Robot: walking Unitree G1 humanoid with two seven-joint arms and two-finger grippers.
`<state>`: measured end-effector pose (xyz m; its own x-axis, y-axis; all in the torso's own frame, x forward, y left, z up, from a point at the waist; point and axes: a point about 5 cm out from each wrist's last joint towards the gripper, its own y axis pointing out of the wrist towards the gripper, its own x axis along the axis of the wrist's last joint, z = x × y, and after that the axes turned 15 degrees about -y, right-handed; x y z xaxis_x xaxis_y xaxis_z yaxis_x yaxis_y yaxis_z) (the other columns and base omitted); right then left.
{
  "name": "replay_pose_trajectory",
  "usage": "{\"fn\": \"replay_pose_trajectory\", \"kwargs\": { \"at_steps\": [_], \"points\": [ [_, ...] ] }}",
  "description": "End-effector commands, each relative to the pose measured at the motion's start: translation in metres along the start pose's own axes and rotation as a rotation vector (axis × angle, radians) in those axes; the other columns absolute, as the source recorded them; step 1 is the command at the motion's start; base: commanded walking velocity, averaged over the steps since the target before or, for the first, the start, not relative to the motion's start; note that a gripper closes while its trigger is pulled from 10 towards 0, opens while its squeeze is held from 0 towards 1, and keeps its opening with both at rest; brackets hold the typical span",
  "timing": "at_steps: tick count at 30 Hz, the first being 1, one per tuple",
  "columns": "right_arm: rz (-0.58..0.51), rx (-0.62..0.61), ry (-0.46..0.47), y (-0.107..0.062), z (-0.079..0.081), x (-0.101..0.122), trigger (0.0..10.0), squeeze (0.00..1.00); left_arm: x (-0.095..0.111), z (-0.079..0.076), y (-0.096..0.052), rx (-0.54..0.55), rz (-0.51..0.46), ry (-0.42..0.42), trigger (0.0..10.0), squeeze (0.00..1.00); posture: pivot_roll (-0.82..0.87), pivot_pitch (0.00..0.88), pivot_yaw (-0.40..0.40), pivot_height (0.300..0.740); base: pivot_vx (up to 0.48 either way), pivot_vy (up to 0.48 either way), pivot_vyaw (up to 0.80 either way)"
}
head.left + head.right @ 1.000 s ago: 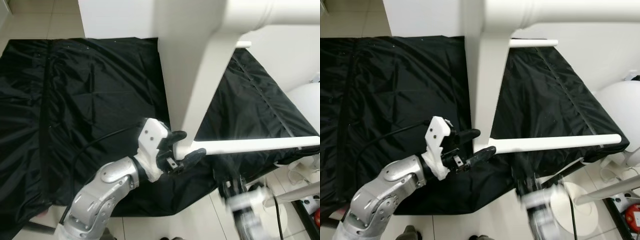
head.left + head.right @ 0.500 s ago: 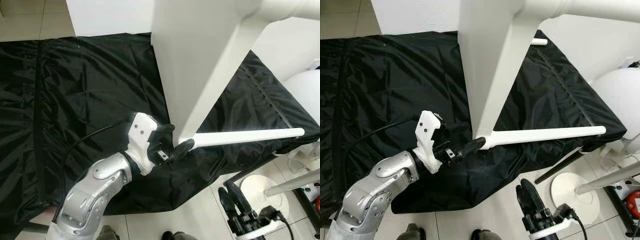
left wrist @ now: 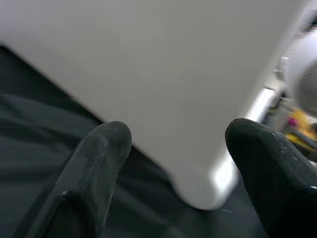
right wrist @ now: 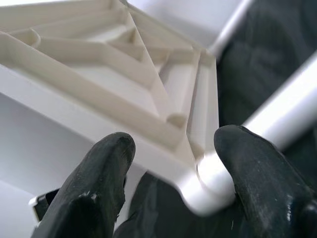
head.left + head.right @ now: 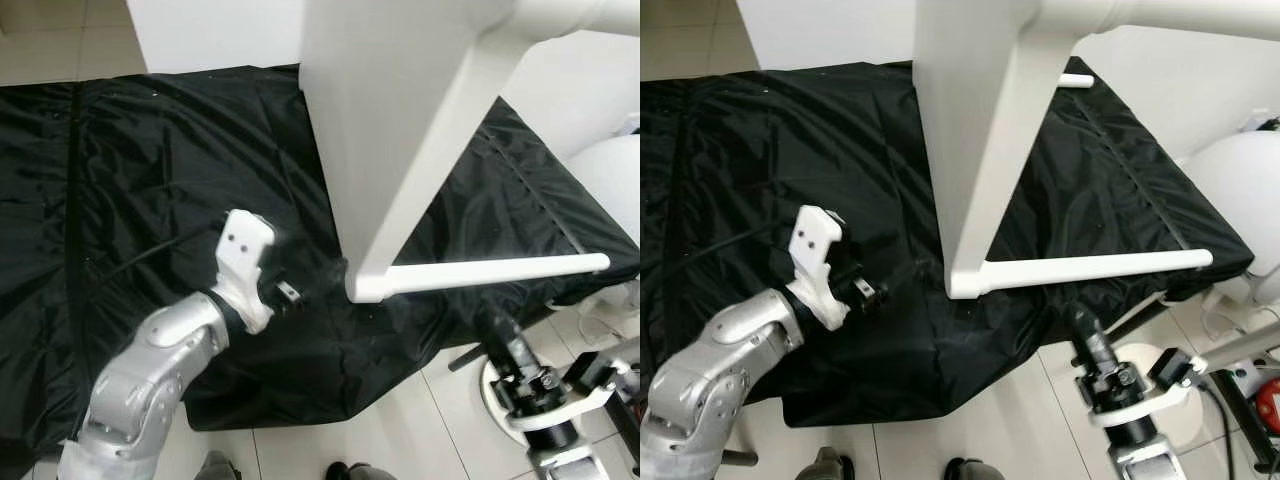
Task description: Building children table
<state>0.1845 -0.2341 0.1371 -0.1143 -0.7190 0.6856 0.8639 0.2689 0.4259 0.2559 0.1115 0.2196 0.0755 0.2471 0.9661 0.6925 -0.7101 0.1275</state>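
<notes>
Materials and finish
Table (image 5: pixel 400 150): smooth white plastic, ribbed underside. Sheet (image 5: pixel 150 180): creased black cloth, slight sheen. Arm (image 5: pixel 150 370): brushed silver metal.

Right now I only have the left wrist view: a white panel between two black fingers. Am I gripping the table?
Observer: No. The left gripper is open over the black cloth, apart from the table's lower corner.
Operator: Where's the right gripper?
Observer: The right gripper is just above the cloth's front edge, open, pointing up at the table leg.
Operator: How does that leg lie?
Observer: Level, running from the corner toward the robot's right, above the cloth's edge.
</notes>
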Motion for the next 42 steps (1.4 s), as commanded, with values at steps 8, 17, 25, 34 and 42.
{"fn": "replay_pose_trajectory", "kwargs": {
  "at_steps": [8, 17, 25, 34, 42],
  "points": [
    [-0.096, -0.149, -0.122, 0.032, -0.012, 0.018, 10.0, 0.00, 0.008, 0.028, 0.003, 0.203, -0.070, 0.019, 10.0, 0.00, 0.02, 0.127, -0.063, 0.740, 0.000, 0.000, 0.00],
    [-0.214, -0.296, -0.290, 0.068, -0.022, 0.049, 10.0, 0.00, 0.020, 0.043, 0.007, 0.313, -0.130, 0.045, 10.0, 0.00, 0.02, 0.121, -0.055, 0.740, 0.000, 0.000, 0.00],
    [-0.119, -0.421, -0.576, 0.091, -0.019, 0.058, 10.0, 0.00, 0.025, 0.060, 0.012, 0.441, -0.195, -0.039, 10.0, 0.00, 0.01, 0.115, -0.042, 0.740, 0.000, 0.000, 0.00],
    [0.022, -0.533, -0.884, 0.103, -0.017, 0.039, 10.0, 0.00, 0.014, 0.060, 0.027, 0.435, -0.143, -0.017, 10.0, 0.00, 0.00, 0.122, -0.038, 0.740, 0.000, 0.000, 0.00],
    [0.002, -0.545, -1.008, 0.104, -0.008, 0.026, 10.0, 0.00, -0.003, 0.058, 0.036, 0.426, -0.132, -0.074, 10.0, 0.00, -0.01, 0.124, -0.037, 0.740, 0.000, 0.000, 0.00]
  ]
}}
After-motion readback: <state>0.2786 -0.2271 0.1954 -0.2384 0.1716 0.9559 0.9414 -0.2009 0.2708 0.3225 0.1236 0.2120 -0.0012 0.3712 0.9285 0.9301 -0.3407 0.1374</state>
